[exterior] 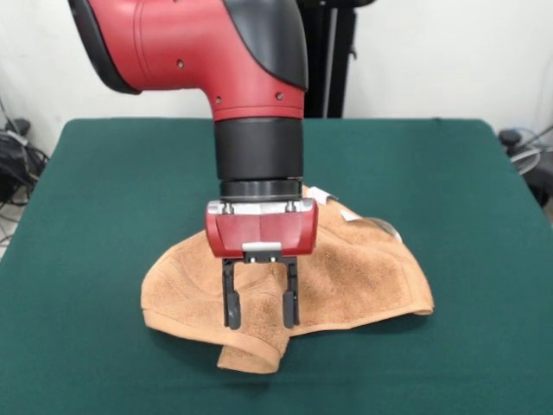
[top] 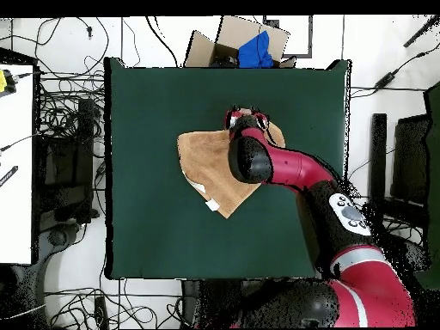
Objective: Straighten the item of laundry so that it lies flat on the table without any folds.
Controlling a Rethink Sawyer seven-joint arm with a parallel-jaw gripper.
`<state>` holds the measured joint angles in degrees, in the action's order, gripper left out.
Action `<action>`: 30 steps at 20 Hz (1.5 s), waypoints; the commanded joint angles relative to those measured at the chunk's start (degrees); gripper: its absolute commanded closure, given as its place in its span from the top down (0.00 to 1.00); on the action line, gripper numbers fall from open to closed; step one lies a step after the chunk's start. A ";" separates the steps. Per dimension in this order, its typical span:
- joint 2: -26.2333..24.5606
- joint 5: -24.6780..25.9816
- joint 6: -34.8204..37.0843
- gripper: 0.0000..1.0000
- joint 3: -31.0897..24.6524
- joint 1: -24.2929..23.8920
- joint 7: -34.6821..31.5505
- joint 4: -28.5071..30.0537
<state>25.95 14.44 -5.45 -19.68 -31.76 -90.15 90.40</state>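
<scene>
Towel (exterior: 363, 277) lies rumpled beneath the spread claw (exterior: 260, 313) on the table (exterior: 104, 190).

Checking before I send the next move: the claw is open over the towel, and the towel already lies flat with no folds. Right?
Not quite. The claw is open over the towel, but the towel is not flat: the front view shows it bunched, with its near edge folded under in a thick roll and a flap hanging toward the camera.
</scene>
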 commanded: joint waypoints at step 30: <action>-4.16 -1.43 -3.44 0.00 6.37 3.25 -11.13 -1.10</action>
<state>20.84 14.43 -6.87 -15.01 -29.39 -90.15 87.62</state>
